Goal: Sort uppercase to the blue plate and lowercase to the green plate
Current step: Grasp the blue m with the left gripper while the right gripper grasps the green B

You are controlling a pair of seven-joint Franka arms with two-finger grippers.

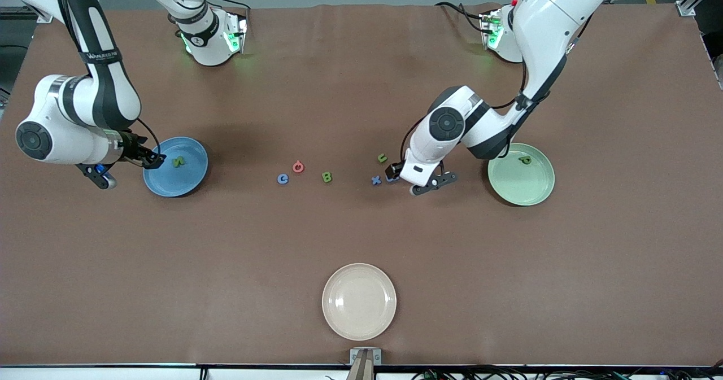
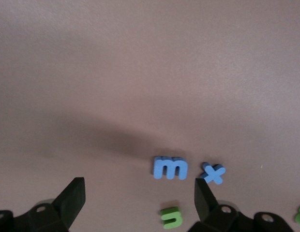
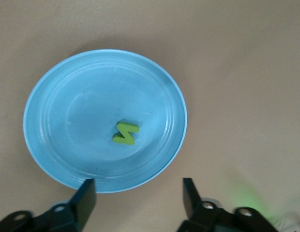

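A wide brown table [image 1: 361, 239] fills the scene, with two white robot arms reaching in from its top edge. Toward the right arm's end of the table sits the blue plate [image 1: 195, 174], and a green N [image 1: 178, 161] lies flat inside it. The right gripper [image 1: 151, 158] hangs over that plate's rim, its fingers spread apart and holding nothing; from the right wrist view the N [image 3: 126, 133] rests a little off the plate's centre. Toward the left arm's end sits the green plate [image 1: 519, 191], with a green p [image 1: 525, 160] lying in it near the rim. The left gripper [image 1: 394, 172] is low over the table between the two plates, fingers spread wide and empty, just above a blue m [image 2: 170, 167] and a blue x [image 1: 376, 180] that lie side by side. A small green hooked letter [image 1: 382, 157] lies near them, farther from the front camera. In the middle of the table rest a green B [image 1: 326, 177], a red ring-shaped letter [image 1: 298, 167] and a blue C [image 1: 282, 179]. A cream plate [image 1: 359, 301] sits alone nearest the front camera.
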